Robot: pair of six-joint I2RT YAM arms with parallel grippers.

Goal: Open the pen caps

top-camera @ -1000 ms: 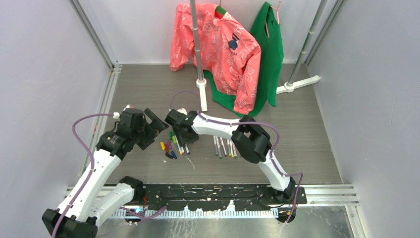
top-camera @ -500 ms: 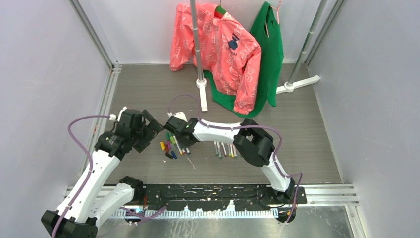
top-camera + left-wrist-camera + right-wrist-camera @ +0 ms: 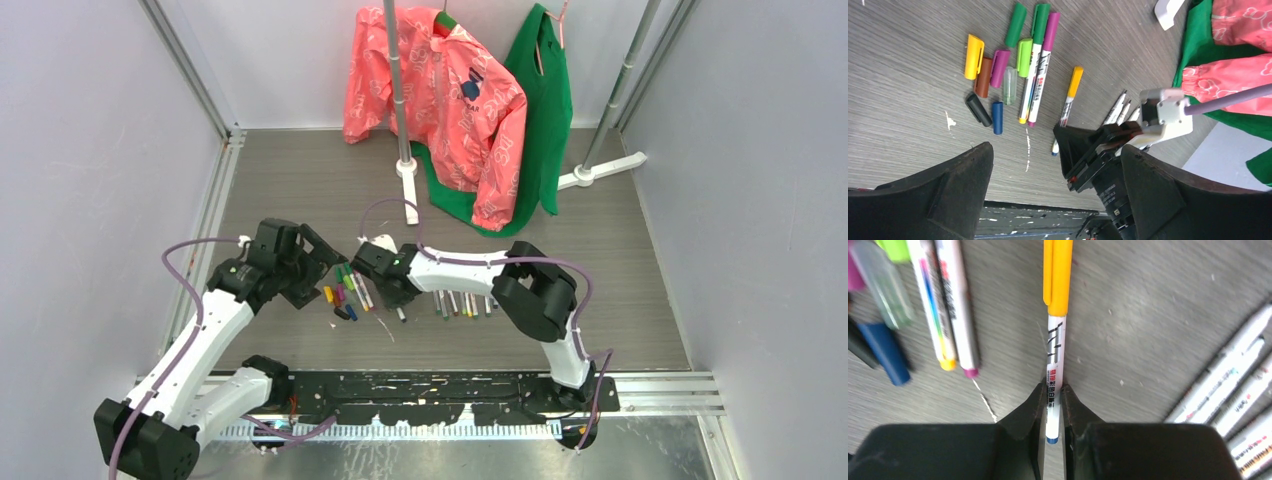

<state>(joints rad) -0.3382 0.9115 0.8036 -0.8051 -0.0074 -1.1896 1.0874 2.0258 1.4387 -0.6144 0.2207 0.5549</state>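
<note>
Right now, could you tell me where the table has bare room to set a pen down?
Bare table lies right of the uncapped pens, and behind the loose caps toward the rack base. Between caps and pens is crowded: the right gripper pinches the orange-capped pen there.

Loose caps [image 3: 999, 68] cluster upper left in my left wrist view: yellow, brown, purple, lime, clear, black, blue, green. Two capped pens [image 3: 1044, 75] lie parallel just right of them. The orange-capped pen [image 3: 1057, 340] lies flat, cap on, its white barrel pinched in my right gripper [image 3: 1053, 390].
</note>
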